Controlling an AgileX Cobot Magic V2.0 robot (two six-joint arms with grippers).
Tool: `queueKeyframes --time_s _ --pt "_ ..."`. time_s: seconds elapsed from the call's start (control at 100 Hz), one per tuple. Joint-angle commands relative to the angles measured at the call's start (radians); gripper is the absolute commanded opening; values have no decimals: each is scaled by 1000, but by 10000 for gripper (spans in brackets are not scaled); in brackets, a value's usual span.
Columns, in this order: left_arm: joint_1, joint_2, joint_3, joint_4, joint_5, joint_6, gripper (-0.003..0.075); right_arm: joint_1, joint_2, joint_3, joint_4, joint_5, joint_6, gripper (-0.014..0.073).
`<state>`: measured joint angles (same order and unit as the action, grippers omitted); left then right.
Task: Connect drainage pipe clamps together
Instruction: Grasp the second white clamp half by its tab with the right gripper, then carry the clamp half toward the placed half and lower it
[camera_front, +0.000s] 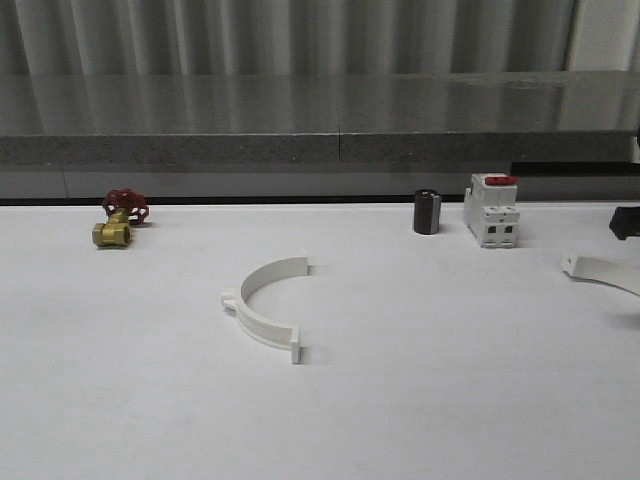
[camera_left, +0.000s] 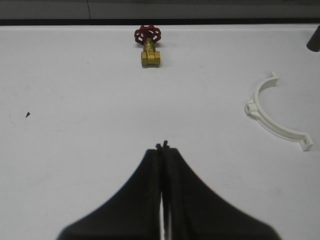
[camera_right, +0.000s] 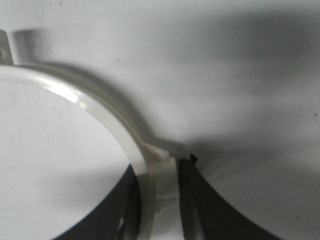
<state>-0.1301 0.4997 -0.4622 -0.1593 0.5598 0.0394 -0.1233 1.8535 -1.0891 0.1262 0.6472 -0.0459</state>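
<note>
Gripping one white plastic semicircular clamp half (camera_right: 85, 107) between its fingers, my right gripper (camera_right: 159, 192) holds it by its rim. My left gripper (camera_left: 162, 146) is clenched on nothing, the other white half-ring (camera_left: 272, 112) lying well off to its side.

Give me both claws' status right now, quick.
Left claw: closed, empty, above bare table.
Right claw: closed on a white clamp half, gripped at its band.

White clamp half-rings (camera_front: 265, 308), brass valve (camera_front: 111, 234) with red handwheel (camera_front: 125, 203); white breaker block (camera_front: 491, 218), red top; dark cylinder (camera_front: 427, 212); white table (camera_front: 120, 380)
</note>
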Motion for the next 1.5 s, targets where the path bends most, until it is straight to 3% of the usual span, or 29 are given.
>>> queueKeyframes --time_s 0.0,0.62,1.35,1.49 --pt "3 2 -29 -15 -63 2 -20 22 -49 -42 25 18 19 88" --pt "3 2 -29 -15 -63 2 -20 440 -52 -212 -113 86 509 88" --pt "3 2 -29 -15 -63 2 -20 471 -47 -234 -96 121 518 88" --pt "3 2 -29 -15 -63 2 -20 489 -43 -246 -98 119 567 88"
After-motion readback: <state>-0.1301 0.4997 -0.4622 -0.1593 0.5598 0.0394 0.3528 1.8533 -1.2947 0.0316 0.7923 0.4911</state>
